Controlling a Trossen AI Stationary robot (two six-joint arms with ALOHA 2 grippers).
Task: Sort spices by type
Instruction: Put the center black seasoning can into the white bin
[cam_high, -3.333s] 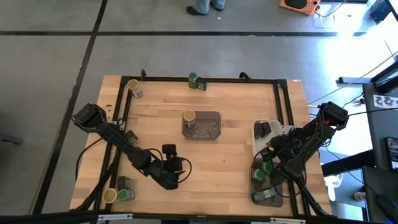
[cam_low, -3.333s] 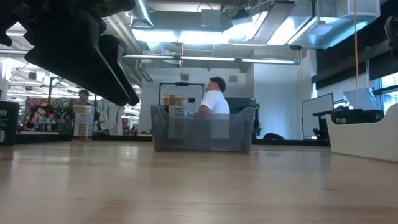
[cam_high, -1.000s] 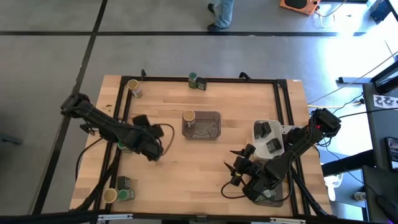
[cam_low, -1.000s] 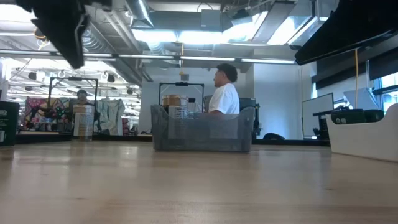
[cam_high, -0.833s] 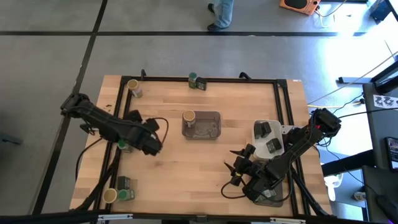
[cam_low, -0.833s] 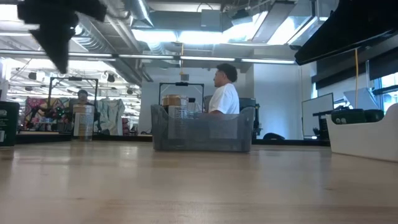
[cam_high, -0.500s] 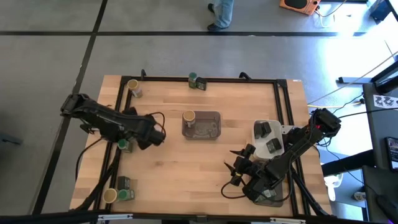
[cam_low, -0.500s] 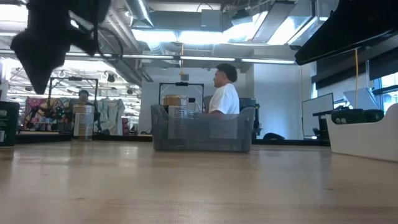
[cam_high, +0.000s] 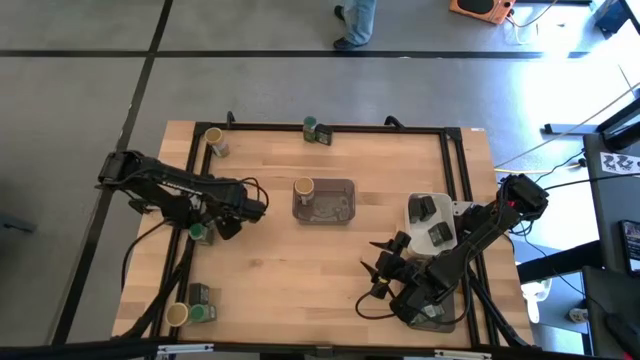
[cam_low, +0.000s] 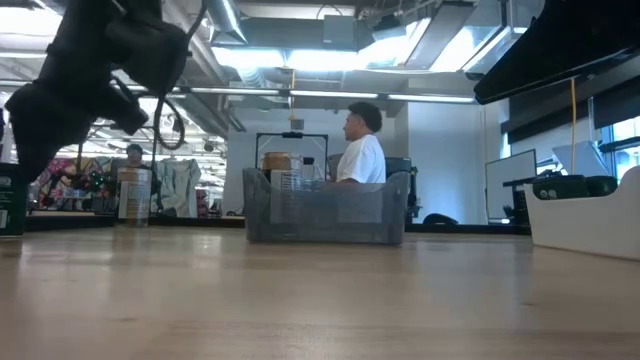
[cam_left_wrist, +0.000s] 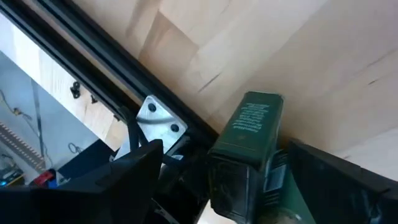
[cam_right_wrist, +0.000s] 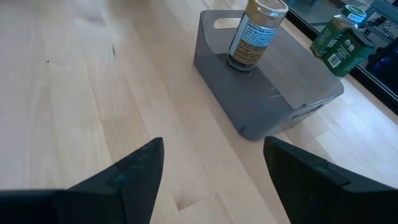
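1. At the counter's near-left corner stood a tan-lidded jar (cam_high: 177, 315) and a green-lidded jar (cam_high: 207, 313) side by side, with a dark tin (cam_high: 199, 295) just behind them; the left wrist view showed another tin upright beside the black rail.
2. Toward the near-right corner, the right tool (cam_high: 378, 278) hung over bare wood, its fingers spread apart and holding nothing.
3. A second green-lidded jar (cam_high: 200, 233) stood against the left edge, just beside the left arm.
4. The left tool (cam_high: 258, 208) hovered left of centre, raised off the counter, its fingers wide apart and empty.
5. By the right edge, a white tray (cam_high: 412, 215) held three dark tins (cam_high: 438, 232).
6. At the centre sat a grey tray (cam_high: 335, 205) with a tan-lidded spice jar (cam_high: 304, 187) upright in its left end.
7. On the far edge stood a third green-lidded jar (cam_high: 311, 126) touching another tin (cam_high: 323, 136).
8. A last tan-lidded jar (cam_high: 213, 139) occupied the far-left corner.
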